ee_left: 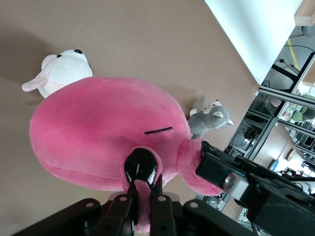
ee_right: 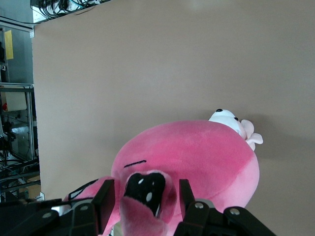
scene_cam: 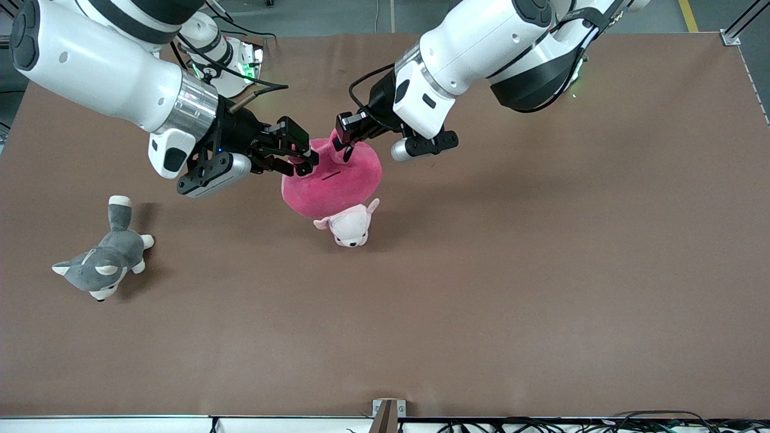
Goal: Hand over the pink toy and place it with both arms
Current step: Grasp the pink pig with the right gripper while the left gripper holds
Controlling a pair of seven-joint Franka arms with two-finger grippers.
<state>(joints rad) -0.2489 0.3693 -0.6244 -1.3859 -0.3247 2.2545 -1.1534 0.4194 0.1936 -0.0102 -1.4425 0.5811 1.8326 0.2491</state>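
Note:
The hot-pink toy (scene_cam: 337, 180) hangs in the air over the middle of the table, with both grippers at its top. My left gripper (scene_cam: 346, 141) is shut on a small pink ear flap beside a black eye; the left wrist view shows its jaws (ee_left: 142, 199) pinching that flap of the toy (ee_left: 98, 132). My right gripper (scene_cam: 304, 162) is open, with its fingers astride another ear and eye of the toy (ee_right: 197, 152), as the right wrist view shows (ee_right: 145, 199). A small gap shows at each of its fingers. The right gripper also shows in the left wrist view (ee_left: 236, 179).
A small pale pink-and-white plush (scene_cam: 349, 225) lies on the brown table just under the pink toy's lower edge; it also shows in both wrist views (ee_left: 64, 66) (ee_right: 231, 123). A grey-and-white husky plush (scene_cam: 102, 264) lies toward the right arm's end of the table.

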